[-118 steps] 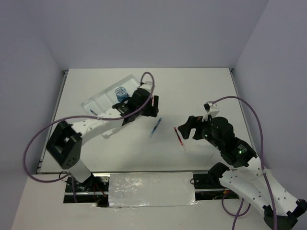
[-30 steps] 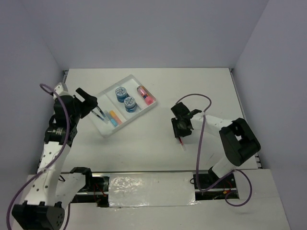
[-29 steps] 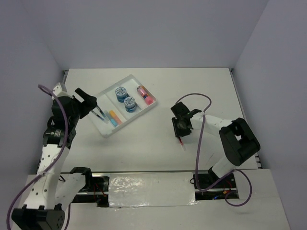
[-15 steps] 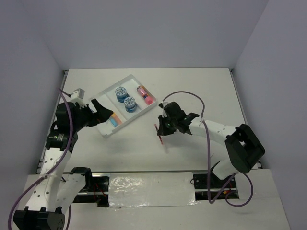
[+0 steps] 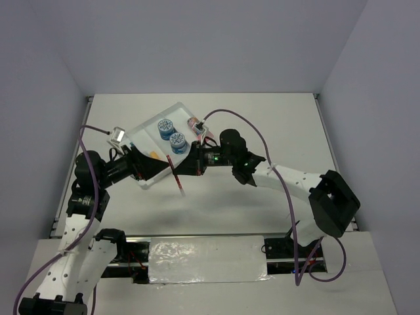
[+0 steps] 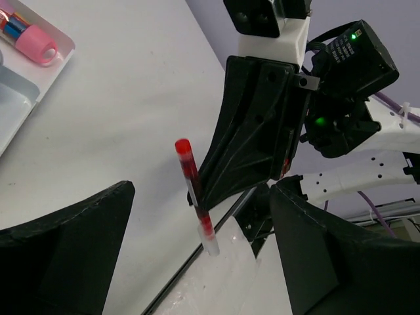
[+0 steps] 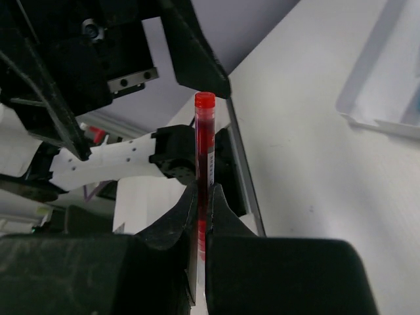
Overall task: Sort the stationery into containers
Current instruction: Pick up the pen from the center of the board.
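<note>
My right gripper (image 5: 191, 167) is shut on a thin red pen (image 5: 176, 173) and holds it above the table, just off the front edge of the white tray (image 5: 146, 127). The wrist view has the red pen (image 7: 205, 134) upright between the closed fingers (image 7: 220, 209). My left gripper (image 5: 146, 169) is open at the tray's near side and faces the red pen (image 6: 194, 193); nothing is between its fingers (image 6: 62, 252). In the tray sit two blue tubs (image 5: 165, 126), a pink tube (image 5: 195, 125) and an orange marker (image 5: 152, 155). My left arm hides the tray's left end.
Both arms meet over the middle-left of the table. The right arm's purple cable (image 5: 246, 125) arcs above it. A foil-covered strip (image 5: 207, 259) lies along the near edge between the bases. Grey walls close the table at the back and both sides.
My right gripper shut on the red pen, lifted it off the table and carried it left toward the tray. The left gripper swung from the tray's left end to its near side.
</note>
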Motion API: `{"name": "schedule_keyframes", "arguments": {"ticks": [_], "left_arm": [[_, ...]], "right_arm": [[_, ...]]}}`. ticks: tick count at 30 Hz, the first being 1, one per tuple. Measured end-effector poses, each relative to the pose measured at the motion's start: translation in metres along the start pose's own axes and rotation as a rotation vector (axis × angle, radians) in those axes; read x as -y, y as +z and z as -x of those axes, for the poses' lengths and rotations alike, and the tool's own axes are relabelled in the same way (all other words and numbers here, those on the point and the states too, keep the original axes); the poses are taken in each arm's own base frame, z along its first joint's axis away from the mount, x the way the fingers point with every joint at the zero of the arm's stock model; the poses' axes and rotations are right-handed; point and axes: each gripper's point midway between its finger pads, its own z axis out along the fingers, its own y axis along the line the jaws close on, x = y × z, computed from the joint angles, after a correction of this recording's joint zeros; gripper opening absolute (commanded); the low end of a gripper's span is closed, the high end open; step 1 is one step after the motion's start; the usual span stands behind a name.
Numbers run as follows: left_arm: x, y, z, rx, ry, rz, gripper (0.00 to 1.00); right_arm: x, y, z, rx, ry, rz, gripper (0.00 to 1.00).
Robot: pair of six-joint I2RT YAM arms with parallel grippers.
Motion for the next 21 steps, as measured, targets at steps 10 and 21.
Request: {"name": "schedule_keyframes", "arguments": {"ticks": [10,21], "left_arm": [[-0.002,0.005,-0.005,-0.040,-0.024,-0.031,0.39],[-0.008,0.009,-0.007,-0.047,-0.049,-0.007,0.00]], "right_arm": [[-0.026,0.015,0.005,-0.012,0.001,0.078,0.00],[-0.014,0.024,-0.001,-0.023,0.013,0.058,0.15]]}}
